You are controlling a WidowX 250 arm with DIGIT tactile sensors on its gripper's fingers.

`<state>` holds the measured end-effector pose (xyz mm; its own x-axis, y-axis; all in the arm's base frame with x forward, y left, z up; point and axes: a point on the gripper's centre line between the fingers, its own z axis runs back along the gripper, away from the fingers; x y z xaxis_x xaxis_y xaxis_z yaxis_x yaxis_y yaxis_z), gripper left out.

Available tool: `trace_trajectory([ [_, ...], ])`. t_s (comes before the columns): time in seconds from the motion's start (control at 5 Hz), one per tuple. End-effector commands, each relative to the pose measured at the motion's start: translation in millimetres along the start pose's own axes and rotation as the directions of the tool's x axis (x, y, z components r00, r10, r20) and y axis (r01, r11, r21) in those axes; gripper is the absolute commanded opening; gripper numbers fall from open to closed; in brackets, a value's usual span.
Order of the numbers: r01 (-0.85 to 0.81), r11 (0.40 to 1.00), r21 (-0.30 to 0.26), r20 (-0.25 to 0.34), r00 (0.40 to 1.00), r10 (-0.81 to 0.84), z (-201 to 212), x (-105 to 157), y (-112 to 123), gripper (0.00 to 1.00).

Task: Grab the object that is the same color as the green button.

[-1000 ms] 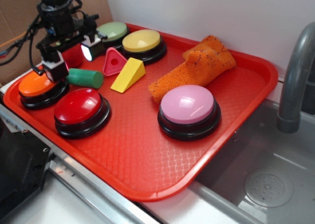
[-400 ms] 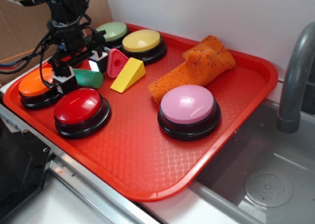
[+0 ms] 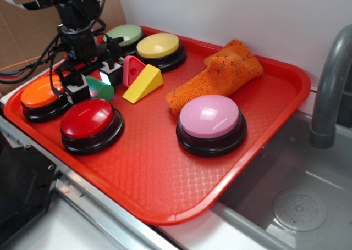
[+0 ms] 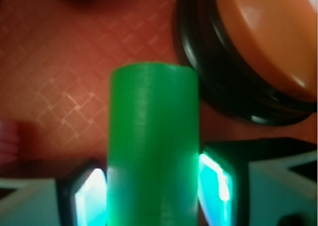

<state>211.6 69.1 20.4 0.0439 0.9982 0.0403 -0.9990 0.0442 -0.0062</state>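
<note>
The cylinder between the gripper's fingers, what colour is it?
Plain green; the wrist view shows the cylinder best.

Your arm reaching down from the upper left, wrist pointing downward, gripper low over the desk, fingers closed against the green cylinder

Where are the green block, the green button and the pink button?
green block (image 4: 153, 146), wrist view, middle of its side.
green button (image 3: 126, 34), exterior view, its dome.
pink button (image 3: 209, 116), exterior view, its dome.
</note>
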Motion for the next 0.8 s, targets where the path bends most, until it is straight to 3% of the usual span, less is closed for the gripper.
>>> trace_trajectory([
  [0.0,0.378,0.919,-0.115,0.061,0.926,-0.373,52,0,0,0.00],
  [0.2,0.590,0.795,-0.143,0.056,0.806,-0.589,92,-6,4,0.00],
  [0.4,0.756,0.625,-0.192,0.070,0.646,-0.760,118,-17,13,0.00],
  [0.6,0.892,0.426,-0.150,0.027,0.434,-0.900,135,-36,21,0.00],
])
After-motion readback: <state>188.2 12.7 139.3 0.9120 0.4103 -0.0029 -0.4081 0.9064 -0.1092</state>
